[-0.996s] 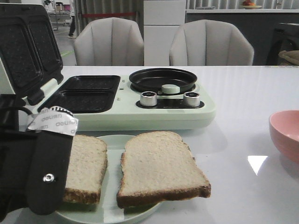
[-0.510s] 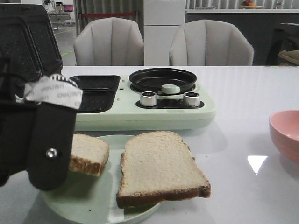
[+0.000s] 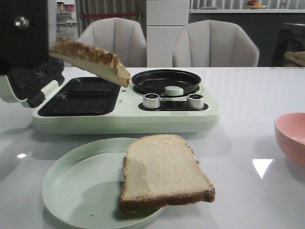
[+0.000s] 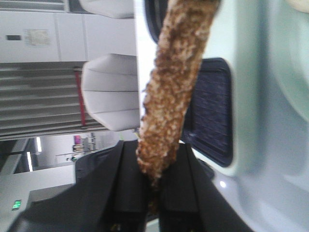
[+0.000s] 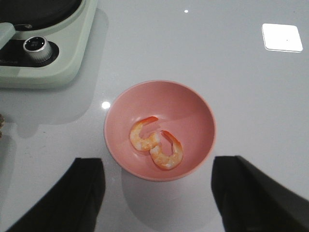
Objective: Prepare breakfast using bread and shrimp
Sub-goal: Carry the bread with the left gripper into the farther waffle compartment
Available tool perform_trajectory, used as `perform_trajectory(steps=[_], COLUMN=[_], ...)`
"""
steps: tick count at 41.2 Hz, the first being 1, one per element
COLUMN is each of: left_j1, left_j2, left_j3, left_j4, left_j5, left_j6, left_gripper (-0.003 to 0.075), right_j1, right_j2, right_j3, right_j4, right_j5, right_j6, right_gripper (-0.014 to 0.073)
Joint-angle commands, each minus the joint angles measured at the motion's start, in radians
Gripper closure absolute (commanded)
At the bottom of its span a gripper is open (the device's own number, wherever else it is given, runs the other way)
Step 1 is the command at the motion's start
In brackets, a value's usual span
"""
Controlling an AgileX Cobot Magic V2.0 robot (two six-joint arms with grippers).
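Left wrist view: left gripper (image 4: 153,193) clamped on one bread slice (image 4: 175,82), crust edge toward the camera, dark fingers (image 4: 128,183) pressing it from both sides. Front view: same slice (image 3: 93,59) held aloft and tilted, lower corner hanging over the sandwich maker (image 3: 126,112) near the seam between the dark grill wells (image 3: 83,97) and the round black pan (image 3: 166,81); lid (image 3: 28,78) standing open at the left. Two silver knobs (image 3: 151,100) on the front of the machine. Nearer the camera, second bread slice (image 3: 162,171) lying flat on the right half of a pale green plate (image 3: 71,191), one corner overhanging the rim. Right wrist view: right gripper (image 5: 157,193) spread wide, empty, hovering above a pink bowl (image 5: 193,111) with two curled orange shrimp (image 5: 157,143) touching each other inside. White table (image 3: 248,95) underneath all, grey chairs (image 3: 214,45) behind.
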State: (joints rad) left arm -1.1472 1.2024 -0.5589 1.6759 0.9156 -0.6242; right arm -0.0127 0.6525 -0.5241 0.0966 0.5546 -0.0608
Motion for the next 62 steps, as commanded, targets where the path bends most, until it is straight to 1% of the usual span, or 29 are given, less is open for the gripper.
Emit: perform_trajectory(steps=[1,11,15,19,23,28,33,43,50,58,62], left_j1=[0.078,0.348,0.434,0.498,0.538,0.561,0.582,0.623,0.668,0.721,0.749], left_j2=[-0.022,-0.022,-0.022,-0.018,0.022,0.104,0.209,0.436,0.562,0.682,0.728], left_j3=[-0.082,-0.243,-0.297,-0.339,-0.386,-0.449,-0.525,-0.719,-0.824,-0.882,-0.884], left_j4=[0.098,0.103,0.103,0.103,0.103,0.103,0.103,0.103,0.103,0.103,0.103], left_j5=[-0.027,-0.341,-0.455,-0.52,-0.522,-0.507,-0.505,-0.458,-0.459,-0.467,-0.51], left_j6=[-0.016,-0.016,-0.016,-0.016,-0.016,-0.016,-0.016,-0.016,-0.016,-0.016,-0.016], left_gripper=[0.0622,0.0622,0.0622,0.0622,0.0622,0.0622,0.0622,0.0622,0.0622,0.0622,0.0622], right_j1=[-0.006,-0.006,-0.006,-0.006,-0.006,-0.006,-0.006,-0.006,-0.006,-0.006,-0.006], right_j2=[0.003,0.003,0.003,0.003,0.003,0.003,0.003,0.003,0.003,0.003,0.003], right_j3=[-0.037,-0.037,-0.037,-0.037,-0.037,-0.037,-0.037,-0.037,-0.037,-0.037,-0.037], right_j4=[0.002,0.002,0.002,0.002,0.002,0.002,0.002,0.002,0.002,0.002,0.002], right_j5=[-0.074,-0.074,-0.074,-0.074,-0.074,-0.074,-0.074,-0.074,-0.074,-0.074,-0.074], right_j6=[-0.001,-0.001,-0.001,-0.001,-0.001,-0.001,-0.001,-0.001,-0.001,-0.001,-0.001], right_gripper=[0.0022,0.0022,0.0022,0.0022,0.0022,0.0022,0.0022,0.0022,0.0022,0.0022,0.0022])
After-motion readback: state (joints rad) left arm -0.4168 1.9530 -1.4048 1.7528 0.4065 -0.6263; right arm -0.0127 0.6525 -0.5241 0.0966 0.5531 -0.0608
